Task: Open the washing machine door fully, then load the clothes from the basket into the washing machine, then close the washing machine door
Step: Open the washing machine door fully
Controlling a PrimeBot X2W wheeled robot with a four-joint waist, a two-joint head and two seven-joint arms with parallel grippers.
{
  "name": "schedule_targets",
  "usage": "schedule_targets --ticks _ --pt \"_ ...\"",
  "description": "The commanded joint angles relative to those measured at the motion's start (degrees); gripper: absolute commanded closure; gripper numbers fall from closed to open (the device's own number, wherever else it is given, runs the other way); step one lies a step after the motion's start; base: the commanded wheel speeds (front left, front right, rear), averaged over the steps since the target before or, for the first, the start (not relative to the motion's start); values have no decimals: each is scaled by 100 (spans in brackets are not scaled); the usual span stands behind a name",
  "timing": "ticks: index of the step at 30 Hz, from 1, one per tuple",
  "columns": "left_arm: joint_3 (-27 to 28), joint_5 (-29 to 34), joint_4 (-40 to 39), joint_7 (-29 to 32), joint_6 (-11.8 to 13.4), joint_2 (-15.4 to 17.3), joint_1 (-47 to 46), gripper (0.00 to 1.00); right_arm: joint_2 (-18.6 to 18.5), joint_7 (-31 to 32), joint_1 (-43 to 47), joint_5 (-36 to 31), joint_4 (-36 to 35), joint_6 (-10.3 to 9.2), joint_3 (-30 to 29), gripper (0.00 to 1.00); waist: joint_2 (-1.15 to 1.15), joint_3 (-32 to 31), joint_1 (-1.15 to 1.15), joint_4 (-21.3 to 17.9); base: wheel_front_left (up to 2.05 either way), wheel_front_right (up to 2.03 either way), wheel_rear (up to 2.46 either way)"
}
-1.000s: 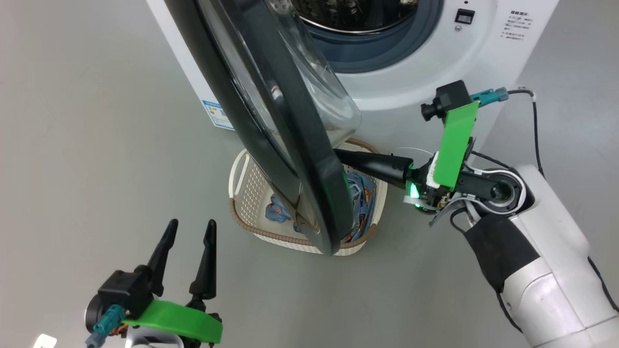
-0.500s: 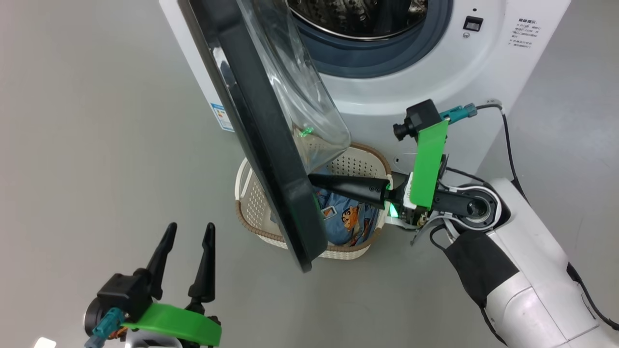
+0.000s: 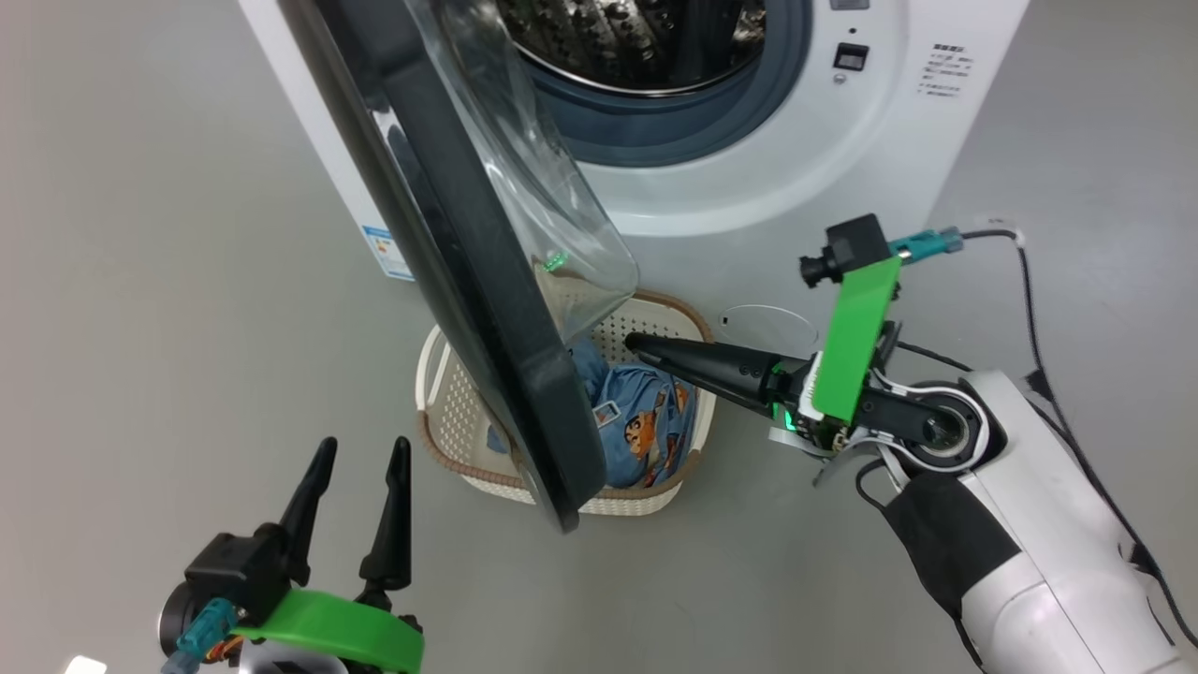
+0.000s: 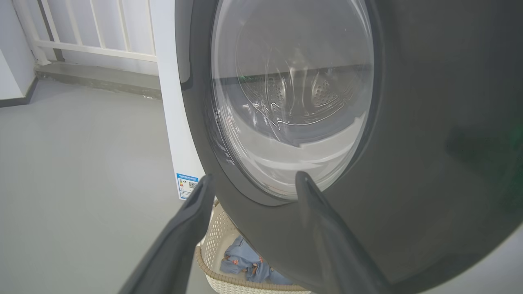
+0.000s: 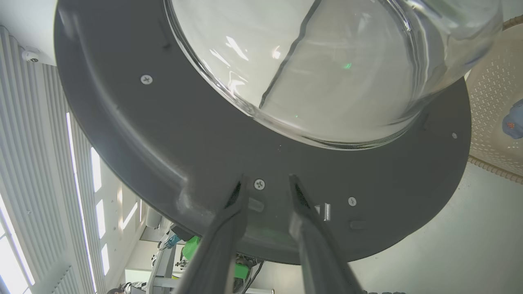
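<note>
Right gripper [image 3: 633, 341] coming in from the right of the head view, my two fingers a little apart and nothing between them, tips aimed left at the inner side of the door [image 3: 468, 271]. I see a narrow gap between tips and door. In my right wrist view the fingers rise from the bottom centre with a screw [image 5: 259, 184] showing between the tips, and the glass bowl [image 5: 327, 69] bulges above them.

The door stands swung out, edge-on from the top left down to the lower centre, with its bottom edge over the basket [image 3: 449, 412]. The clothes [image 3: 636, 431] lie in that basket, just below my right fingers. Behind, at the top, the washing machine [image 3: 749, 215] gapes, drum [image 3: 636, 37] showing.

Left gripper [image 3: 363, 447] sits at lower left, fingers spread and empty, with the door's outer face up and to its right.
</note>
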Motion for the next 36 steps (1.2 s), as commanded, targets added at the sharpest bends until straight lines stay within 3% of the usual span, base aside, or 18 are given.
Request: schedule_targets --ticks 1,21,36 --pt "204 51 -93 -37 -13 100 -119 0 60 -76 95 -76 -185 10 36 0 0 -60 0 -90 0 0 0" --pt "409 199 -72 -37 -14 125 110 0 -759 -1050 1247 -349 -268 10 152 0 0 -357 0 -674 0 0 0" --pt "553 209 -103 -37 -14 161 352 0 -1489 -2279 2210 -746 -129 10 520 0 0 -540 0 -1029 0 0 0"
